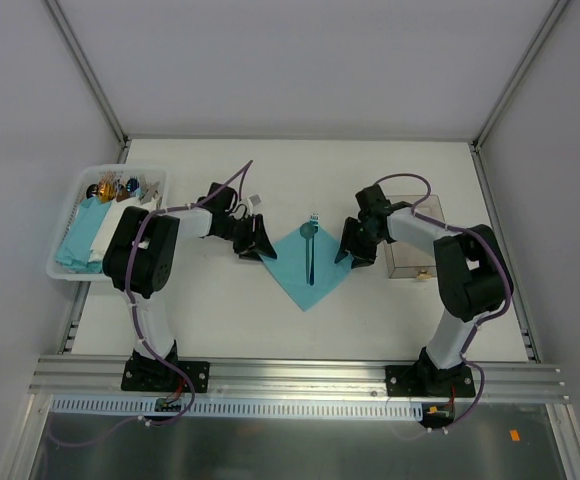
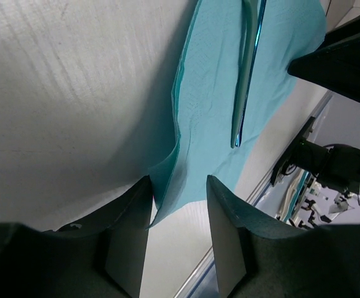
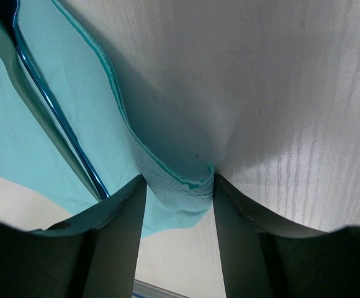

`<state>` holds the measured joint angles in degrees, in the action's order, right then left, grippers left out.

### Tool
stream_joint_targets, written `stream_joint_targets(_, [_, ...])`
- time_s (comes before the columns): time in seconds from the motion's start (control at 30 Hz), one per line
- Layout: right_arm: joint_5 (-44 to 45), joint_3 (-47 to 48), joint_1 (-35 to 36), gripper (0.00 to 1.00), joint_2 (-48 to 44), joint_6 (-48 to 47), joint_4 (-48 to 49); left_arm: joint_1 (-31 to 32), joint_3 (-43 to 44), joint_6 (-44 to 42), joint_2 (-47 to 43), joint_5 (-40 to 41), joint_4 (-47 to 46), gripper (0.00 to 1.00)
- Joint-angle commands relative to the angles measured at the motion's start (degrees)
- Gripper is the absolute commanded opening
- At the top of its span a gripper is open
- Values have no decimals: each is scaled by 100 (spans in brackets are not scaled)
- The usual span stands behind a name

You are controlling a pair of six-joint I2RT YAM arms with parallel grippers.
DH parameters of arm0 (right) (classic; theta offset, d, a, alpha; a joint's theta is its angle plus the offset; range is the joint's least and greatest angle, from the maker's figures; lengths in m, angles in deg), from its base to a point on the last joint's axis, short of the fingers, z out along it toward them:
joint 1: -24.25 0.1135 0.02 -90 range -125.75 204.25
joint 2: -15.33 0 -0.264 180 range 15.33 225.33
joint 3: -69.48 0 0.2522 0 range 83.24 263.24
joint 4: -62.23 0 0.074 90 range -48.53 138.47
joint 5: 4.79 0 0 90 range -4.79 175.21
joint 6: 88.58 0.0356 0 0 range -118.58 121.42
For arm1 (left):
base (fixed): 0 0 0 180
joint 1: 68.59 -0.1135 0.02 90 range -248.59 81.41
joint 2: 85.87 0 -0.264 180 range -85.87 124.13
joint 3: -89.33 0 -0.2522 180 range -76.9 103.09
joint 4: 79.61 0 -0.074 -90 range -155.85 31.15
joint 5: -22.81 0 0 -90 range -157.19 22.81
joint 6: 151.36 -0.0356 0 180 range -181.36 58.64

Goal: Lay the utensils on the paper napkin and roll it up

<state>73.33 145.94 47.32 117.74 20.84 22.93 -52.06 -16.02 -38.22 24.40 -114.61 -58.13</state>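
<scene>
The teal paper napkin (image 1: 295,268) lies as a diamond at the table's middle. The teal utensils (image 1: 311,255) lie along its centre, heads at the far corner. My left gripper (image 1: 257,242) is at the napkin's left corner. In the left wrist view its jaws (image 2: 177,214) stand apart, and the raised napkin corner (image 2: 167,174) leans on one finger (image 2: 127,230). The utensils (image 2: 245,74) lie beyond. My right gripper (image 1: 355,245) is at the right corner. Its jaws (image 3: 179,211) stand apart, with the curled napkin corner (image 3: 177,183) spanning the gap. A utensil handle (image 3: 56,112) shows at the left.
A white basket (image 1: 62,270) with teal and white napkin bundles and small items stands at the left edge. A clear box (image 1: 415,250) stands just right of my right gripper. Enclosure walls and frame posts surround the table.
</scene>
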Motion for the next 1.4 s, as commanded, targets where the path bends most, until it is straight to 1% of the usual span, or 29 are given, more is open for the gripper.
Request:
stream_joint_targets(0.0, [-42, 94, 57, 50, -116, -26, 225, 8, -103, 24, -305, 267, -105, 40])
stream_joint_targets(0.13, [-95, 208, 75, 51, -283, -26, 172, 16, -252, -72, -419, 672, -35, 41])
stream_joint_targets(0.33, [-279, 296, 84, 53, -494, 9, 190, 16, -130, -274, -402, 1049, 255, 41])
stream_joint_targets(0.5, [-552, 349, 101, 53, -556, 53, 391, 16, -85, -406, -455, 1252, 387, 42])
stream_joint_targets(0.6, [-728, 418, 119, 52, -442, 106, 488, 16, -77, -450, -481, 1314, 414, 42])
stream_joint_targets(0.7, [-781, 524, 163, 49, -231, 141, 515, 8, -59, -468, -463, 1367, 475, 41])
stream_joint_targets(0.73, [-807, 585, 198, 45, -169, 141, 524, 8, -42, -477, -455, 1358, 484, 41])
stream_joint_targets(0.83, [-877, 708, 250, 40, 24, 202, 567, 8, -24, -494, -489, 1341, 546, 41])
stream_joint_targets(0.93, [-956, 753, 303, 39, 121, 272, 664, 16, -24, -547, -577, 1349, 572, 41])
stream_joint_targets(1.0, [-974, 805, 338, 36, 156, 282, 682, 8, -24, -591, -630, 1384, 607, 41])
stream_joint_targets(1.1, [-983, 893, 417, 30, 235, 308, 708, 8, -6, -644, -692, 1446, 651, 40])
stream_joint_targets(1.13, [-974, 911, 452, 26, 270, 299, 708, 16, 2, -661, -718, 1472, 660, 40])
stream_joint_targets(1.2, [-992, 963, 479, 22, 306, 317, 717, 8, 3, -696, -745, 1534, 686, 40])
stream_joint_targets(1.23, [-992, 981, 497, 16, 315, 308, 700, 8, -6, -705, -762, 1551, 712, 40])
stream_joint_targets(1.37, [-1036, 1078, 567, 11, 376, 317, 699, 8, -6, -714, -754, 1543, 748, 38])
